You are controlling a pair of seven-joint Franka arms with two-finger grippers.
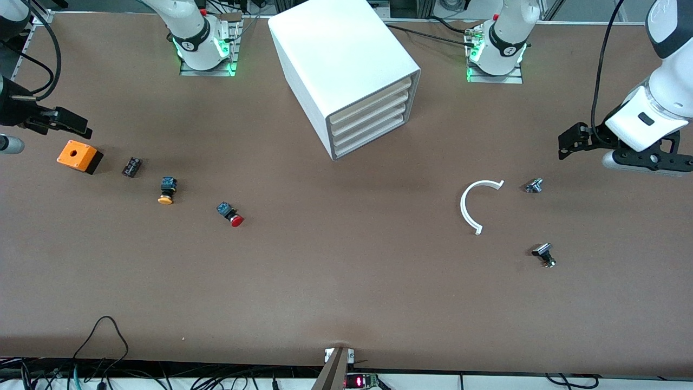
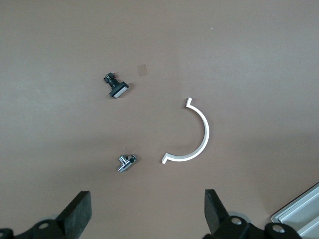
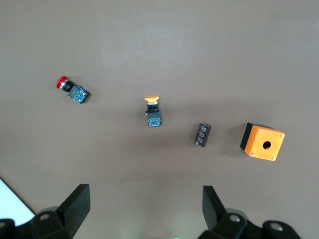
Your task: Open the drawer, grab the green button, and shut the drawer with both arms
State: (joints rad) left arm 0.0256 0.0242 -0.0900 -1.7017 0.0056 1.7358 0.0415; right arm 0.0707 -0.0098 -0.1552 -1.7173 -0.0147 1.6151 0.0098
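Observation:
The white box cabinet (image 1: 346, 59) stands in the middle of the table near the arms' bases. All four cream-fronted drawers are shut, and the drawer (image 1: 372, 138) is the lowest. The dark-green button is out of view. My left gripper (image 1: 567, 145) is open and empty in the air over the table's left-arm end, over bare table beside a small metal part; in the left wrist view (image 2: 148, 211) its jaws stand wide apart. My right gripper (image 1: 81, 129) is open and empty over the right-arm end, above an orange box; it also shows in the right wrist view (image 3: 146, 209).
Toward the right arm's end lie an orange box (image 1: 79, 156), a small black part (image 1: 131, 167), an orange-capped button (image 1: 167, 190) and a red-capped button (image 1: 230, 214). Toward the left arm's end lie a white half-ring (image 1: 474, 203) and two metal parts (image 1: 534, 186) (image 1: 544, 254).

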